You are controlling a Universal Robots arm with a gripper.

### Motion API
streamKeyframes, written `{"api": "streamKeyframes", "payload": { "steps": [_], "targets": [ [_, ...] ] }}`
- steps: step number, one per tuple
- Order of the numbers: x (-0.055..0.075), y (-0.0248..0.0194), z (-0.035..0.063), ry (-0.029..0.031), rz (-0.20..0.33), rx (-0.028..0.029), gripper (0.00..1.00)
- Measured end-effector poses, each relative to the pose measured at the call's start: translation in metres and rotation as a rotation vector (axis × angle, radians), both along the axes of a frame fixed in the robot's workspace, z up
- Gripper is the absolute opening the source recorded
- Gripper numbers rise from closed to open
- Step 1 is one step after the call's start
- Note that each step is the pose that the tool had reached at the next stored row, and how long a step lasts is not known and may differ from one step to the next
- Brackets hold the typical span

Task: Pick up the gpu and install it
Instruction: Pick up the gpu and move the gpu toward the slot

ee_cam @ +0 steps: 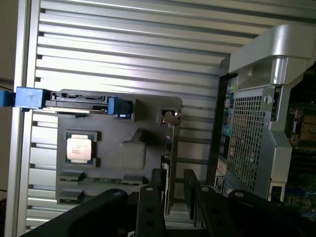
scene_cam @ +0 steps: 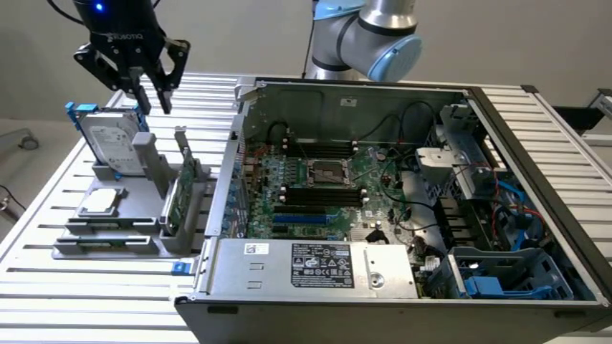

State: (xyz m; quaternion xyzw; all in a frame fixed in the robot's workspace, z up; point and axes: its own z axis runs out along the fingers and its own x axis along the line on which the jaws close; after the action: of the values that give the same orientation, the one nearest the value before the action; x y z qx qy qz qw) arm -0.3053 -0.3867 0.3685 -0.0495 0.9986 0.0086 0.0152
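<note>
Open and empty, the claw (scene_cam: pixel 153 102) hangs above the upright gpu (scene_cam: pixel 180 192) in its holder (scene_cam: pixel 115 223); a skewed descent could jab the card's edge.

The worktop (scene_cam: pixel 57 287) is made of long silver metal slats with dark grooves between them, and the light from above makes bright stripes along the slats. Behind its far edge stands a plain pale wall (scene_cam: pixel 249 36) with an even, soft shade. Beyond the worktop's edge at the exterior view's left lies a smooth light grey floor (scene_cam: pixel 14 168), and a small caster wheel (scene_cam: pixel 28 141) rests on it
</note>
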Motion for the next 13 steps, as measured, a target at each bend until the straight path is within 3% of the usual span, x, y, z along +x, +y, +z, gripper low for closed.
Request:
{"api": "streamKeyframes", "payload": {
  "steps": [1, 7, 13],
  "targets": [
    [0.000, 0.0000, -0.0017, 0.0000, 0.000, -0.0017, 0.36],
    [0.000, -0.0031, -0.0127, 0.0001, 0.000, -0.0027, 0.36],
    [0.000, -0.0095, -0.0236, 0.0000, 0.000, -0.0026, 0.36]
  ]
}}
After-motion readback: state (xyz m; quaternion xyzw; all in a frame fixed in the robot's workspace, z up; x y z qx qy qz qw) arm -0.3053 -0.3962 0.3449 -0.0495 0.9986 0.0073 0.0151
